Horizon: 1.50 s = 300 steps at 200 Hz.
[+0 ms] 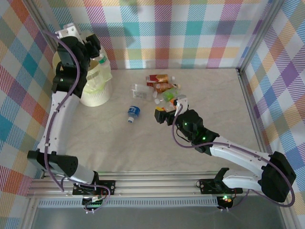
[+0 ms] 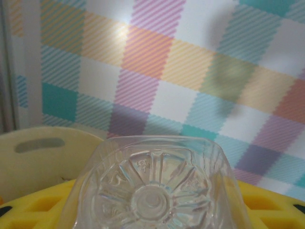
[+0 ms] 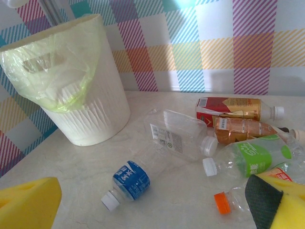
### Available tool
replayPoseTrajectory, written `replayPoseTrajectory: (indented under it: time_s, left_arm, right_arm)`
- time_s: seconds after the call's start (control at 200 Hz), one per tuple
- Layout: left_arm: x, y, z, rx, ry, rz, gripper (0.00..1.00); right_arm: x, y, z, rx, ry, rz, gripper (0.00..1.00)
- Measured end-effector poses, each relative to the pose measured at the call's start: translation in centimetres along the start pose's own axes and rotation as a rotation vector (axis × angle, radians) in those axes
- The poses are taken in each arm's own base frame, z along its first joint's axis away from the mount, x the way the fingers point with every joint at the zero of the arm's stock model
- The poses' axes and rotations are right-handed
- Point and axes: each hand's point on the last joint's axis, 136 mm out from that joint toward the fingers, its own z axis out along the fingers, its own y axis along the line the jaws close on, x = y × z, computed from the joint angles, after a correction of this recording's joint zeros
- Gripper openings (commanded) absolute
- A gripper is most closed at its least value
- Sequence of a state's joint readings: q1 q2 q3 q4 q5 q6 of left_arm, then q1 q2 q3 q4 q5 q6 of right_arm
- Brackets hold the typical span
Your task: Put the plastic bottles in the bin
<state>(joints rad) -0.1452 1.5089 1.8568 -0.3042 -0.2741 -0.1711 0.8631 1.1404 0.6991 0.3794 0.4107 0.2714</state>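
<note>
Left end effector (image 1: pixel 96 53): we find it raised at the far left, above the bin (image 1: pixel 95 98). Its yellow pads (image 2: pixel 269 202) pinch a clear bottle (image 2: pixel 152 186), whose moulded base faces the left wrist camera.

The bin stands upright on the counter (image 1: pixel 219 105) at the far left. It is lined with a pale green bag (image 3: pixel 71 76), and its slot handle (image 2: pixel 39 144) shows near the rim.

Right end effector (image 1: pixel 170 109): we see it at mid-counter with its jaws spread wide and nothing between them, just near of the bottle cluster.

In the cluster we distinguish a red-label bottle (image 3: pixel 231 109), a brown-label bottle (image 3: pixel 245 129), a green-label bottle (image 3: pixel 252 160), an orange-capped bottle (image 3: pixel 233 200) and a clear flattened bottle (image 3: pixel 174 136), all lying on their sides.

A blue-label bottle (image 3: pixel 128 183) lies apart to the left, between the cluster and the bin.
</note>
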Motion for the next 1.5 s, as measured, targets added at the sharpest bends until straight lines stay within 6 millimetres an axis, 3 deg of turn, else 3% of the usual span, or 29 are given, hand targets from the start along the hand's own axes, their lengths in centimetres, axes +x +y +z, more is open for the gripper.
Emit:
replayPoseTrajectory:
  time_s: [0.13,0.265,0.405,0.55,0.775,0.975,1.075,1.23,1.5]
  left_arm:
    - [-1.5,3.0,3.0,-0.075,-0.032,-0.033,0.49]
    - [-1.7,6.7,6.1,-0.158,-0.035,-0.071,0.49]
    - [-0.1,9.2,9.2,-0.178,0.012,-0.127,0.49]
    - [3.8,10.8,11.4,-0.181,0.124,-0.175,0.49]
    - [9.7,11.2,13.1,-0.176,0.296,-0.218,0.50]
    - [13.4,11.4,14.2,-0.172,0.394,-0.249,0.77]
    - [13.8,11.1,14.2,-0.159,0.414,-0.272,0.89]
    - [13.2,10.6,14.0,-0.142,0.409,-0.291,0.99]
    - [12.3,9.7,13.4,-0.114,0.403,-0.293,1.00]
  right_arm:
    - [-0.1,0.0,-0.2,0.001,0.001,0.000,1.00]
    - [0.1,-0.2,-0.3,0.005,0.014,0.000,1.00]
    - [-0.1,-0.4,-0.8,0.010,0.006,0.006,1.00]
    - [0.2,-1.4,-1.6,0.042,-0.013,0.019,1.00]
    - [0.3,-2.2,-2.1,0.079,-0.020,0.044,1.00]
    - [0.4,-2.5,-2.4,0.093,-0.012,0.058,1.00]
    - [0.2,-2.6,-2.5,0.097,-0.019,0.070,1.00]
    - [0.2,-2.6,-2.5,0.098,-0.019,0.078,1.00]
    - [0.2,-2.6,-2.5,0.098,-0.019,0.081,1.00]
